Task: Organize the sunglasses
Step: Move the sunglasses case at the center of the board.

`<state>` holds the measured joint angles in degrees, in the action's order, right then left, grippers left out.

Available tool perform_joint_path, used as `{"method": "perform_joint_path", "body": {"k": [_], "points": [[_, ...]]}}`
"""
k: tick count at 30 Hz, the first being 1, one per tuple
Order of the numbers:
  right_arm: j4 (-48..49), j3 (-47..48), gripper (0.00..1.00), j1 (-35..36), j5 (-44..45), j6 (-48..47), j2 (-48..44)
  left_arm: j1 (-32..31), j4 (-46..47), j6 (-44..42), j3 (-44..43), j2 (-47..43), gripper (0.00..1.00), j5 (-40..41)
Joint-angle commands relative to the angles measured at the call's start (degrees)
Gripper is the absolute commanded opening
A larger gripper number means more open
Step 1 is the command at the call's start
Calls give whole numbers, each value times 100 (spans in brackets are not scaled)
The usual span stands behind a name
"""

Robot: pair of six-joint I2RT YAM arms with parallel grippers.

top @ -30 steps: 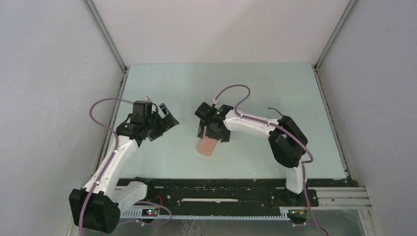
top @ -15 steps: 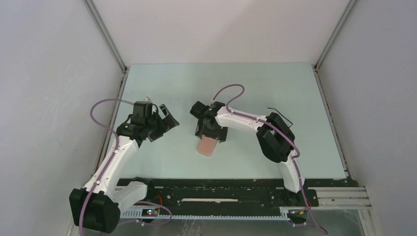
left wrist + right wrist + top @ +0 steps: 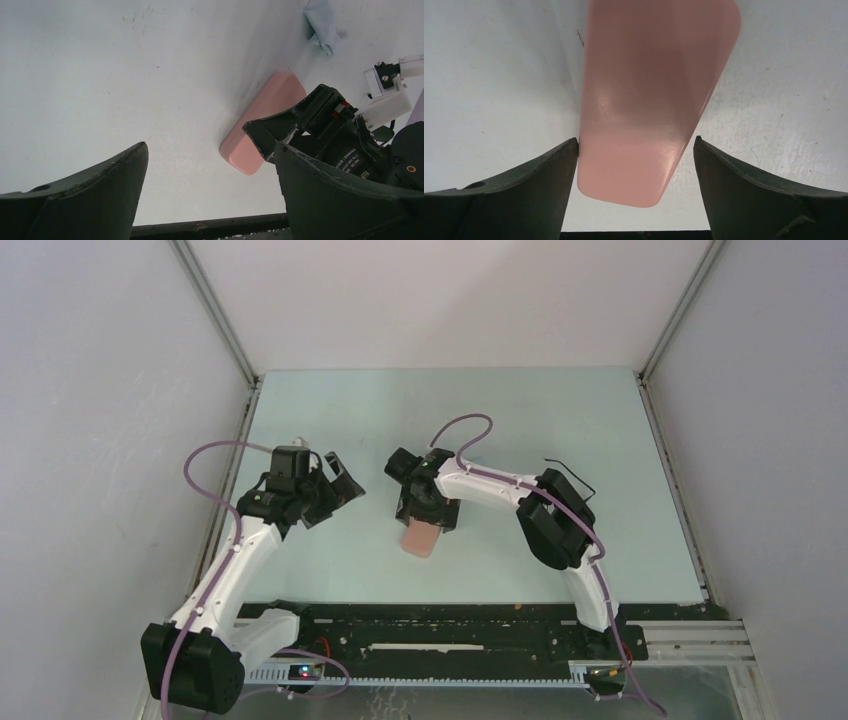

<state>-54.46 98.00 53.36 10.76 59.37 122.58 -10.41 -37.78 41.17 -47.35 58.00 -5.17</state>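
Salmon-pink and smooth, with a soft sheen and rounded ends, the oblong case (image 3: 649, 90) lies shut on the pale tabletop (image 3: 330, 410). From above, most of it is hidden under the right pincer (image 3: 635, 141), with only its near end poking out, and the wrist view cuts off its far end. That pincer's jaws stand apart astride the case, one finger at the case's edge (touching or just shy, I cannot tell) and the other clear of it. The left pincer (image 3: 210, 146) hangs gaping over bare tabletop beside the case, gripping nothing. Of the sunglasses (image 3: 560, 464) only a thin black line shows, on the tabletop behind the right arm's elbow (image 3: 555, 525) and well apart from the case; no lenses can be made out. Small white print on the right pincer's black body seems to read "DAMIAO"; the rest is too small. Beyond the case's far end lies a crumpled grey-blue cloth (image 3: 320, 22), cut off by the frame's top edge.
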Motion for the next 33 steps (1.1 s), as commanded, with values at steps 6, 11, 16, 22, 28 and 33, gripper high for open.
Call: {"method": "perform_joint_path", "body": {"k": [6, 11, 16, 22, 28, 33], "points": [[535, -440, 76, -107, -406, -870, -310, 40, 260, 32, 137, 77, 100, -186], [1135, -1224, 76, -177, -811, -2225, -800, 39, 265, 15, 117, 111, 100, -196], [1269, -1922, 81, -185, -457, -3443, -1339, 40, 341, 21, 105, 229, 100, -269], [1547, -2377, 95, -283, -295, -4117, -1806, 40, 446, 74, 81, 335, 100, -357], [1950, -2620, 100, -353, -631, -4002, -2271, 40, 443, 75, 101, 286, 100, -272], [2445, -2969, 100, -378, -1005, -4065, -2542, 40, 464, 101, 120, 282, 100, -205]]}}
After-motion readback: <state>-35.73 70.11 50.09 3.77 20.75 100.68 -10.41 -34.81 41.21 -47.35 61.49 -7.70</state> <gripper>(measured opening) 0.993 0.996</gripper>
